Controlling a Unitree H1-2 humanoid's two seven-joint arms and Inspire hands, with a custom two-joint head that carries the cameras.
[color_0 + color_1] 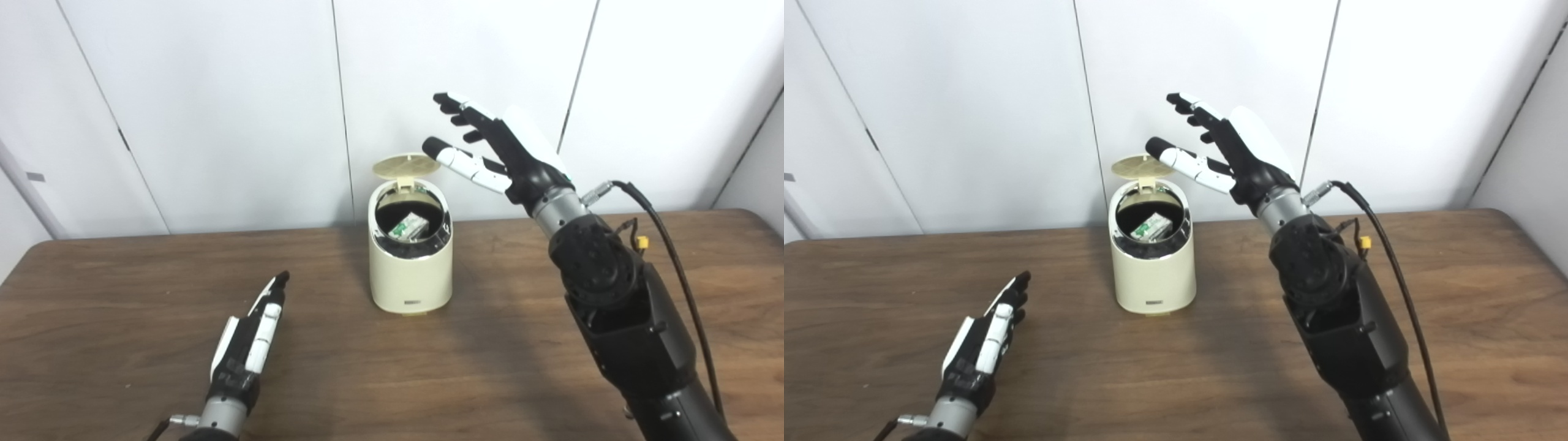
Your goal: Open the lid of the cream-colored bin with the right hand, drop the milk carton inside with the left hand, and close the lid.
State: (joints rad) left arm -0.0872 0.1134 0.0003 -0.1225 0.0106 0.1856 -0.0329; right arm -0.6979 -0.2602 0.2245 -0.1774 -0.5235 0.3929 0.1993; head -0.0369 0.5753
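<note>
The milk carton [409, 227] is seen inside the rounded cream-colored bin [410, 269] with raised lid [407, 164] on the wooden counter [1427, 294], both the left robot hand [248, 346] and right robot hand [502, 153] released, fingers spread

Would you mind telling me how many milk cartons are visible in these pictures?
1. The milk carton lies tilted inside the cream-colored bin, whose lid stands open. Anything beneath it in the bin would be hidden.
</note>
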